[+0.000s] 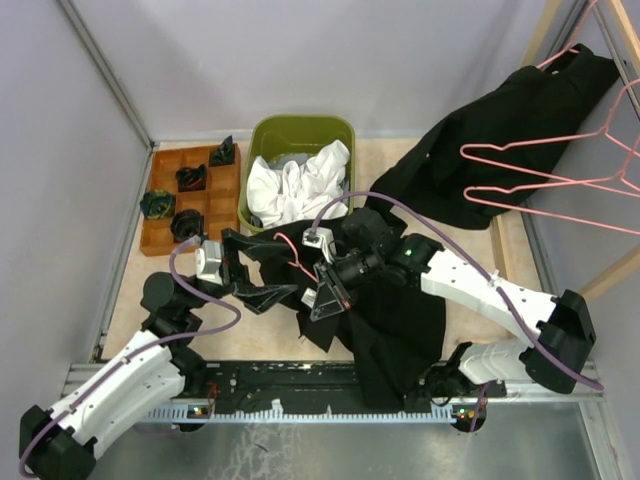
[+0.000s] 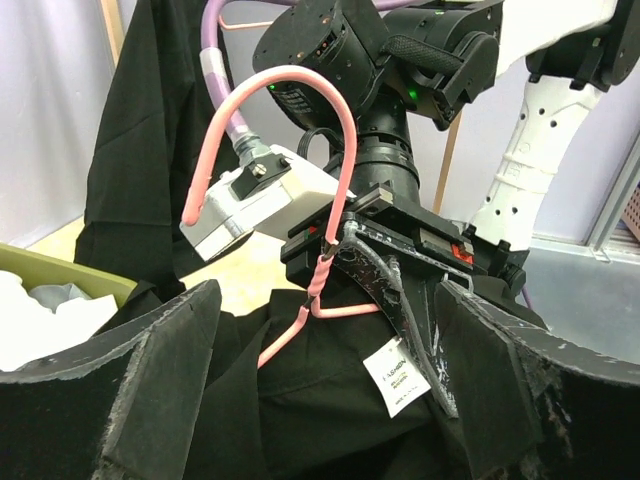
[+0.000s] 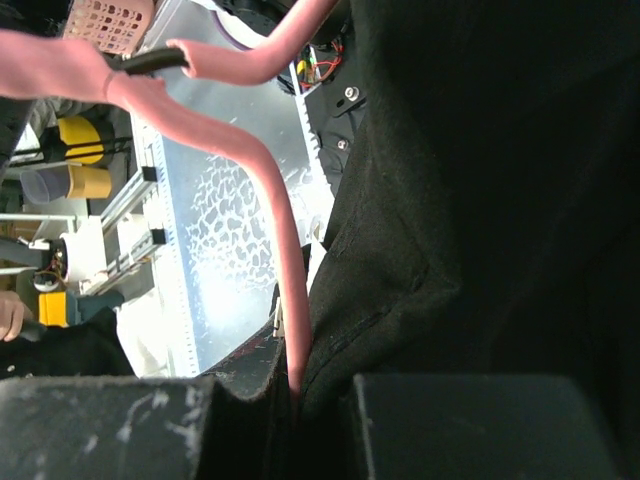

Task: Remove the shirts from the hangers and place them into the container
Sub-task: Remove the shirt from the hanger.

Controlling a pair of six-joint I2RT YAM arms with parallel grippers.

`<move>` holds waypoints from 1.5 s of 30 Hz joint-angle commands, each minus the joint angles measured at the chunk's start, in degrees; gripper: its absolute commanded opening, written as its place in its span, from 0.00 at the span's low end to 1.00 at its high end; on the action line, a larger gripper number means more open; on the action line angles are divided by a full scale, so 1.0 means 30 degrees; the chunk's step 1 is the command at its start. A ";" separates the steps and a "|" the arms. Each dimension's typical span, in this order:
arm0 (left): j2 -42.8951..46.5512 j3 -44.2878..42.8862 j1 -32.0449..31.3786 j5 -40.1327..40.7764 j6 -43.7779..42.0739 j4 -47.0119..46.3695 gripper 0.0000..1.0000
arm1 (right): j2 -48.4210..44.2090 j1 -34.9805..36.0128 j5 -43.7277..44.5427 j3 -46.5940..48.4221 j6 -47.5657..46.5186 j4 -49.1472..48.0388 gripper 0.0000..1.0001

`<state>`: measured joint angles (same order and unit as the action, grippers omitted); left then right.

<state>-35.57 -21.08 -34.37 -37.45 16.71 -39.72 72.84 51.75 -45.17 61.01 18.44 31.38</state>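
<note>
A black shirt (image 1: 390, 320) hangs in the middle on a pink hanger (image 2: 300, 130). My right gripper (image 1: 326, 292) is shut on one shoulder arm of the hanger together with the shirt's collar (image 3: 470, 220). My left gripper (image 2: 328, 300) stands open in front of it, one finger (image 2: 150, 380) on each side of the collar and its white label (image 2: 395, 375), and grips nothing. In the top view the left gripper (image 1: 280, 272) sits just left of the right one. The olive-green container (image 1: 262, 140) behind holds a white shirt (image 1: 300, 185).
A second black shirt (image 1: 510, 140) hangs on the wooden rack (image 1: 545, 30) at the right, with bare pink hangers (image 1: 560, 170) beside it. A brown compartment tray (image 1: 160, 235) with dark items lies left of the container. Grey walls close in the back and left.
</note>
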 commanded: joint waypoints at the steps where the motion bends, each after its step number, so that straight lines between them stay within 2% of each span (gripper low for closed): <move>1: -0.0566 -0.0729 0.0002 -0.1124 0.0398 -0.1137 0.88 | -0.0047 0.0267 -0.0643 0.0659 -0.0372 -0.0562 0.00; 5: -0.1286 -0.0864 0.0002 -0.1541 0.0867 -0.1614 0.76 | 0.0117 0.0322 -0.0622 0.0723 -0.0389 -0.0485 0.00; 10: -0.1630 -0.0803 -0.0027 -0.0841 0.1259 -0.2410 0.60 | 0.0191 0.0389 -0.0604 0.0781 -0.0403 -0.0373 0.00; 16: -0.1849 -0.0876 -0.0028 -0.0634 0.1273 -0.2385 0.48 | 0.0154 0.0465 -0.0486 0.0814 -0.0403 -0.0380 0.00; 26: -0.2587 -0.1976 -0.0486 -0.1494 0.0863 -0.0644 0.32 | 0.0187 0.0508 -0.0385 0.0873 -0.0427 -0.0465 0.00; 30: -0.2685 -0.2269 -0.0555 -0.1551 0.0449 0.0125 0.08 | 0.0103 0.0522 -0.0020 0.0924 -0.0433 -0.0345 0.00; 31: -0.2727 -0.2430 -0.0577 -0.1575 0.0262 0.0711 0.02 | 0.0053 0.0518 0.0105 0.0967 -0.0407 -0.0350 0.03; 33: -0.2763 -0.3015 -0.0584 -0.1438 -0.0352 0.2337 0.00 | -0.0135 0.0513 0.0494 0.1082 -0.0342 -0.0358 0.11; 35: -0.2530 -0.3774 -0.0584 -0.0770 -0.1089 0.4401 0.00 | -0.0342 0.0528 0.0960 0.1251 -0.0265 -0.0461 0.27; 36: -0.2308 -0.4211 -0.0584 -0.0320 -0.1556 0.5340 0.00 | -0.0494 0.0519 0.1321 0.1404 -0.0210 -0.0467 0.31; 39: -0.1471 -0.6112 -0.0584 0.1127 -0.2625 0.8014 0.00 | -0.1097 0.0511 0.1890 0.1871 -0.0158 -0.0669 0.52; 45: -0.0677 -1.1556 -0.0584 0.6661 -0.4210 1.4107 0.00 | -0.3428 0.0588 0.5724 0.2402 -0.0188 -0.2035 0.72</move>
<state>-40.07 -45.17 -36.03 -31.05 8.82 -8.12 68.79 52.97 -36.71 64.79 18.33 29.71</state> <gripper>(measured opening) 0.016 0.682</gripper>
